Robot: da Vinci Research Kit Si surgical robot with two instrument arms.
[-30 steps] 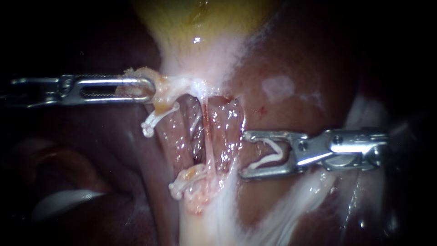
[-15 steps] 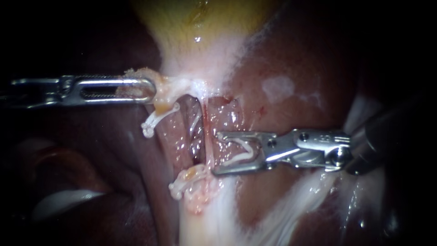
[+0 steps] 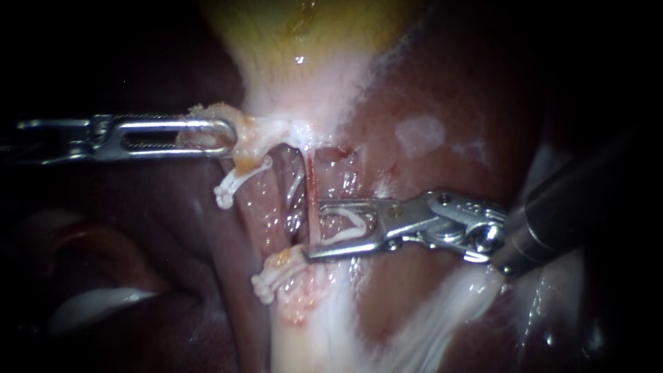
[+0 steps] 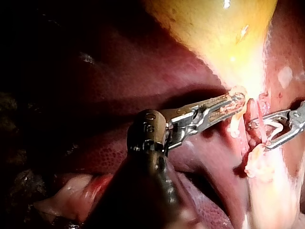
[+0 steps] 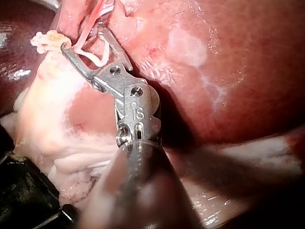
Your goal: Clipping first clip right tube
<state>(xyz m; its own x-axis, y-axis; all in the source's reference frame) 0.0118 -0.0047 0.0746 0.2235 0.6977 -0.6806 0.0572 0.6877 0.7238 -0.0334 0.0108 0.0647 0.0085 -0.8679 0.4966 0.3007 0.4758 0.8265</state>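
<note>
Endoscope view: right instrument [image 3: 314, 230], jaws spread yet gripping a clip [image 3: 342, 237], lies crosswise to the upright tube [image 3: 311, 179], seemingly astride it; left instrument [image 3: 224, 135] pinches tissue [image 3: 252, 135].

This is a surgical lab, and I see it at close range through an endoscope and two arm cameras. Bare organ tissue fills my screens: a dark red liver [image 3: 442, 90], wet and glistening, with a yellow gallbladder [image 3: 304, 27] lying against it. Two thin metal instruments reach in from opposite sides. My left instrument [image 3: 219, 135] holds the gallbladder's pale neck, and my right instrument [image 3: 314, 229] carries a white clip [image 3: 349, 228]. Two fastened clips [image 3: 238, 181] already sit across a tube [image 3: 259, 221]. Beyond the lit tissue everything falls to black.
</note>
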